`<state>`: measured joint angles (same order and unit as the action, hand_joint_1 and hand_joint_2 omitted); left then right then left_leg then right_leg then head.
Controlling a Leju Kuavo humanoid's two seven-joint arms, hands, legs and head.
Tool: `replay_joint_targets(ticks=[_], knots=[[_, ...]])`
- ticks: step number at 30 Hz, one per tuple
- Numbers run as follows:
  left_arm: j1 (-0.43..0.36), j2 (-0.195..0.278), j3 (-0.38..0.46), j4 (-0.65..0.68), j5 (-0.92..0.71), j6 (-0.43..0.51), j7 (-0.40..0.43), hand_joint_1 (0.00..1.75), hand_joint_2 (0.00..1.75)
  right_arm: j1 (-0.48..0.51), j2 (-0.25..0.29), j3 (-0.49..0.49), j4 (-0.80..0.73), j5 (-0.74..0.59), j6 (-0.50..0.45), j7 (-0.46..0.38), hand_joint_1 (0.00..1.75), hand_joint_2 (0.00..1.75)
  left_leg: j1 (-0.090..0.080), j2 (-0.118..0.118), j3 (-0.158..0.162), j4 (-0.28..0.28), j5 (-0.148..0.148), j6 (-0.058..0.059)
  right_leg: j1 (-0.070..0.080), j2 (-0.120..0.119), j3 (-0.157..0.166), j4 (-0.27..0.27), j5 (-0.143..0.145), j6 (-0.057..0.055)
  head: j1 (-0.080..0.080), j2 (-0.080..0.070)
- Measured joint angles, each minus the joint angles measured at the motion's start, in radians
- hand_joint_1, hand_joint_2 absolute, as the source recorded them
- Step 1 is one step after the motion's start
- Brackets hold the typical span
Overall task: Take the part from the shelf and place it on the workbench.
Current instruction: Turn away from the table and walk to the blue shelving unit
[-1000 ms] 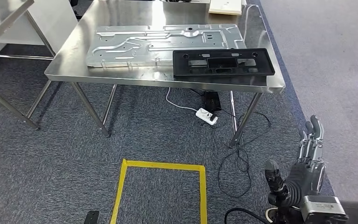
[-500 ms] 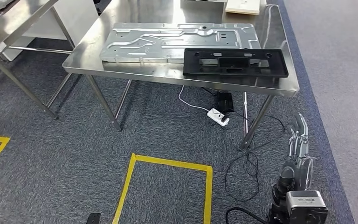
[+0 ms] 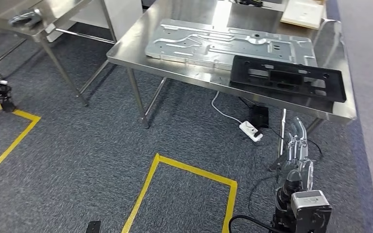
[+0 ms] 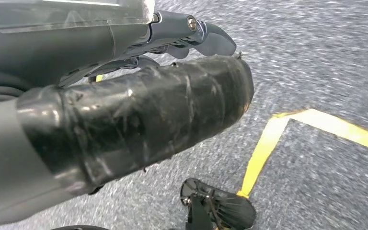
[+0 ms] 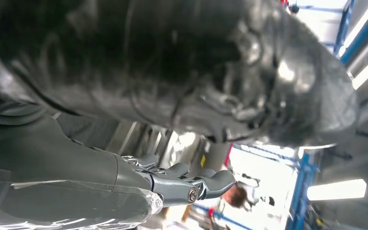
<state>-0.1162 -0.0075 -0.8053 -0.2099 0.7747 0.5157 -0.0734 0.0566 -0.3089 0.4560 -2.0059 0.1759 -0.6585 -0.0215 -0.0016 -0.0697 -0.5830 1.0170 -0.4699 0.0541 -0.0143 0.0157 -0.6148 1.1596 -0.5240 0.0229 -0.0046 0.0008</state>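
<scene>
Counter [image 3: 141, 60], steel, ahead and to the right; black part [image 3: 287, 78] lying flat on its near right corner, long axis along the near edge; silver plate [image 3: 230, 43] flat just behind it, edges overlapping or touching, cannot tell which. Right hand [image 3: 296, 160] raised in front of the counter, higher than the black part, fingers straight and apart, holding nothing; nearer of the two to the part. Left hand [image 4: 124, 96] hanging over the carpet by the yellow tape [image 4: 268, 139]; open or closed, cannot tell. Judgement: part looks already placed; shelf [image 3: 34, 17] stands far left, well apart.
</scene>
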Motion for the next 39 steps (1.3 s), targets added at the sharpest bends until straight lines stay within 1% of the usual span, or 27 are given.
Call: replay_joint_targets(ticks=[1,3,5,6,8,10,11,12,13,14,15,17,18,19,21,23,25,26,27,28,29,30,32,34,36,37,39], knots=[[0.000,0.001,0.000,0.000,0.000,0.002,0.007,0.00,0.00,0.001,0.000,-0.001,0.020,-0.018,-0.003,-0.013,0.00,0.00,0.000,-0.013,-0.003,0.007,-0.002,-0.003,-0.001,0.020,0.028,-0.062,0.021,-0.003,0.000,0.000],[-0.001,0.004,0.000,0.000,0.002,0.006,0.023,0.00,0.00,0.007,-0.002,-0.004,0.064,-0.052,-0.009,-0.039,0.00,0.00,0.001,-0.033,-0.012,0.013,-0.002,-0.013,-0.003,0.048,0.053,-0.117,0.026,-0.007,-0.001,0.000],[0.001,0.010,0.000,0.000,0.003,0.010,0.039,0.00,0.00,0.014,-0.002,-0.011,0.117,-0.090,-0.013,-0.065,0.00,0.00,0.004,-0.052,-0.020,0.012,0.002,-0.025,-0.002,0.036,0.054,-0.123,0.029,-0.014,-0.001,0.000],[0.003,0.013,0.000,0.000,0.005,0.012,0.046,0.00,0.00,0.016,-0.002,-0.015,0.149,-0.114,-0.015,-0.082,0.00,0.00,0.004,-0.047,-0.024,0.016,-0.001,-0.030,-0.003,0.026,0.058,-0.127,0.031,-0.020,-0.001,0.000],[0.005,0.017,0.000,0.000,0.011,0.015,0.056,0.00,0.00,0.020,-0.001,-0.025,0.226,-0.175,-0.017,-0.125,0.00,0.00,0.002,-0.006,-0.050,0.066,-0.031,-0.040,-0.007,0.003,0.063,-0.135,0.036,-0.031,-0.009,0.000],[0.004,0.017,0.000,0.000,0.019,0.017,0.058,0.00,0.00,0.027,0.004,-0.036,0.321,-0.246,-0.011,-0.182,0.00,0.00,0.004,0.044,-0.108,0.179,-0.087,-0.049,-0.006,-0.024,0.063,-0.137,0.037,-0.036,-0.016,0.000],[0.003,0.017,0.000,0.000,0.023,0.018,0.057,0.00,0.00,0.030,0.007,-0.041,0.376,-0.281,-0.005,-0.212,0.00,0.00,0.006,0.055,-0.137,0.234,-0.106,-0.053,-0.005,-0.038,0.062,-0.137,0.036,-0.037,-0.016,0.000],[0.003,0.016,0.000,0.000,0.027,0.020,0.056,0.00,0.00,0.031,0.012,-0.047,0.435,-0.315,0.005,-0.242,0.00,0.00,0.008,0.061,-0.154,0.264,-0.110,-0.056,-0.005,-0.052,0.061,-0.136,0.035,-0.037,-0.016,0.000],[0.003,0.016,0.000,0.000,0.031,0.022,0.054,0.00,0.00,0.029,0.018,-0.053,0.497,-0.347,0.017,-0.271,0.00,0.00,0.009,0.064,-0.153,0.259,-0.096,-0.057,-0.005,-0.065,0.062,-0.136,0.033,-0.036,-0.017,0.000],[0.004,0.016,0.000,0.000,0.035,0.025,0.053,0.00,0.00,0.026,0.024,-0.059,0.559,-0.375,0.029,-0.295,0.00,0.00,0.010,0.069,-0.132,0.218,-0.068,-0.056,-0.005,-0.076,0.063,-0.136,0.032,-0.035,-0.017,0.000],[0.005,0.016,0.001,0.000,0.038,0.028,0.050,0.00,0.00,0.021,0.032,-0.064,0.621,-0.401,0.044,-0.318,0.00,0.00,0.009,0.081,-0.097,0.151,-0.035,-0.054,-0.005,-0.087,0.065,-0.136,0.030,-0.032,-0.017,0.000],[0.004,0.016,0.001,0.000,0.043,0.033,0.040,0.00,0.00,0.006,0.046,-0.073,0.747,-0.444,0.078,-0.360,0.00,0.00,0.001,0.109,-0.037,0.036,0.001,-0.043,-0.001,-0.105,0.069,-0.136,0.025,-0.024,-0.016,0.000],[0.003,0.016,0.001,0.000,0.046,0.034,0.034,0.00,0.00,-0.005,0.053,-0.077,0.813,-0.462,0.099,-0.380,0.00,0.00,-0.003,0.117,-0.023,0.009,0.005,-0.037,0.001,-0.113,0.071,-0.137,0.023,-0.019,-0.016,0.000],[0.002,0.016,0.001,0.000,0.048,0.035,0.028,0.00,0.00,-0.016,0.062,-0.080,0.882,-0.478,0.119,-0.398,0.00,0.00,-0.007,0.114,-0.022,0.003,0.002,-0.032,0.003,-0.121,0.074,-0.139,0.022,-0.014,-0.016,0.000],[0.003,0.016,0.001,0.000,0.052,0.035,0.021,0.00,0.00,-0.036,0.080,-0.081,1.006,-0.503,0.157,-0.422,0.00,0.00,-0.003,0.093,-0.018,-0.006,0.007,-0.022,0.003,-0.131,0.081,-0.143,0.019,-0.003,-0.016,0.000],[0.005,0.014,0.002,0.000,0.054,0.034,0.018,0.00,0.00,-0.053,0.098,-0.082,1.115,-0.518,0.184,-0.427,0.00,0.00,0.004,0.074,-0.008,-0.021,0.015,-0.011,0.000,-0.094,0.071,-0.108,-0.009,0.005,-0.012,0.000],[0.004,0.014,0.002,0.000,0.056,0.035,0.017,0.00,0.00,-0.065,0.114,-0.082,1.216,-0.523,0.201,-0.411,0.00,0.00,0.006,0.057,-0.004,-0.027,0.017,-0.004,-0.004,-0.039,0.016,0.004,-0.070,0.008,-0.007,0.000],[0.003,0.014,0.002,0.000,0.058,0.035,0.018,0.00,0.00,-0.068,0.121,-0.082,1.262,-0.523,0.206,-0.397,0.00,0.00,0.005,0.046,-0.005,-0.026,0.017,-0.002,-0.005,-0.027,-0.018,0.069,-0.096,0.008,-0.006,0.000],[0.003,0.014,0.003,0.000,0.060,0.035,0.020,0.00,0.00,-0.069,0.129,-0.082,1.302,-0.520,0.209,-0.379,0.00,0.00,0.004,0.034,-0.005,-0.024,0.016,-0.002,-0.005,-0.022,-0.043,0.113,-0.106,0.009,-0.006,0.000],[0.003,0.013,0.003,0.000,0.062,0.036,0.024,0.00,0.00,-0.071,0.137,-0.082,1.340,-0.515,0.212,-0.360,0.00,0.00,0.004,0.020,-0.005,-0.021,0.014,-0.002,-0.005,-0.020,-0.051,0.121,-0.095,0.010,-0.006,0.000],[0.003,0.012,0.003,0.000,0.065,0.037,0.031,0.00,0.00,-0.075,0.147,-0.082,1.376,-0.508,0.215,-0.337,0.00,0.00,0.004,0.006,-0.005,-0.017,0.012,-0.004,-0.006,-0.017,-0.040,0.090,-0.065,0.010,-0.006,0.000],[0.004,0.010,0.004,0.000,0.068,0.038,0.037,0.00,0.00,-0.080,0.156,-0.082,1.410,-0.500,0.219,-0.313,0.00,0.00,0.005,-0.008,-0.005,-0.011,0.009,-0.007,-0.009,-0.007,-0.014,0.028,-0.026,0.009,-0.006,0.000],[0.004,0.005,0.005,0.000,0.073,0.041,0.047,0.00,0.00,-0.093,0.174,-0.082,1.471,-0.485,0.230,-0.266,0.00,0.00,0.005,-0.032,-0.011,0.004,0.001,-0.017,-0.013,0.028,0.034,-0.081,0.018,0.006,-0.007,0.000],[0.004,0.004,0.008,0.000,0.080,0.043,0.050,0.00,0.00,-0.102,0.192,-0.082,1.519,-0.470,0.242,-0.225,0.00,0.00,0.005,-0.049,-0.018,0.012,-0.002,-0.029,-0.010,0.042,0.047,-0.111,0.018,-0.003,-0.008,0.000],[0.005,0.004,0.010,0.000,0.087,0.044,0.050,0.00,0.00,-0.106,0.214,-0.080,1.560,-0.450,0.255,-0.187,0.00,0.00,0.007,-0.061,-0.023,0.012,0.000,-0.038,-0.008,0.021,0.051,-0.113,0.021,-0.017,-0.009,0.000],[0.006,0.003,0.012,0.000,0.089,0.044,0.050,0.00,0.00,-0.109,0.222,-0.079,1.578,-0.440,0.260,-0.172,0.00,0.00,0.007,-0.050,-0.028,0.020,-0.006,-0.043,-0.009,0.011,0.055,-0.115,0.023,-0.024,-0.010,0.000],[0.007,0.001,0.015,0.000,0.094,0.043,0.051,0.00,0.00,-0.114,0.235,-0.078,1.606,-0.419,0.269,-0.150,0.00,0.00,0.005,0.002,-0.062,0.089,-0.044,-0.052,-0.011,-0.010,0.058,-0.119,0.025,-0.035,-0.017,0.000]])
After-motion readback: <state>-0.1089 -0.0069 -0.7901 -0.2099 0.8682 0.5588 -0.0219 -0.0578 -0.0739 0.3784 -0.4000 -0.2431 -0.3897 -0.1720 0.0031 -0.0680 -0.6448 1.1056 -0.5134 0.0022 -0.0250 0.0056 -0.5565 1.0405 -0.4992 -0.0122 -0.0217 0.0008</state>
